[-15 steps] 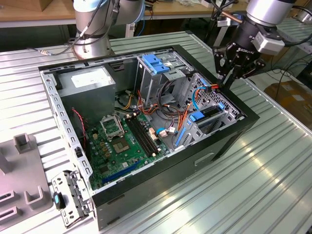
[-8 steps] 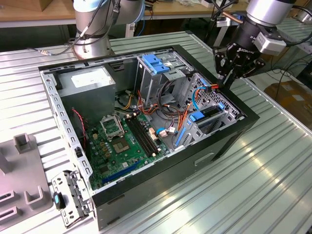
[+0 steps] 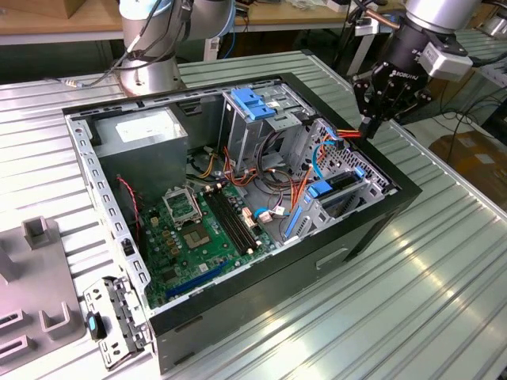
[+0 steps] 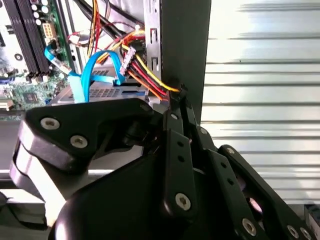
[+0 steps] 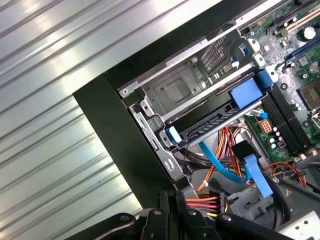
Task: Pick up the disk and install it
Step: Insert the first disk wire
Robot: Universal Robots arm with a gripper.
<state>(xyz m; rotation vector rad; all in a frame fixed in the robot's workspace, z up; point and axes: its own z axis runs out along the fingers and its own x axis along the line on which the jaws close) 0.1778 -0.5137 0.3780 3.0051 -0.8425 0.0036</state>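
One gripper (image 3: 370, 127) hangs, jaws nearly together and holding a power connector, over one open computer case (image 3: 372, 229).

Green motherboard (image 3: 190, 237), blue cage latch (image 3: 250, 103), ribbed silver table (image 3: 428, 293)

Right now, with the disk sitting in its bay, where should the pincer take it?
Probably by the blue rail tabs at either end of the disk, coming in through the open side of the case. Only its narrow edge is exposed, and cables crowd the middle.
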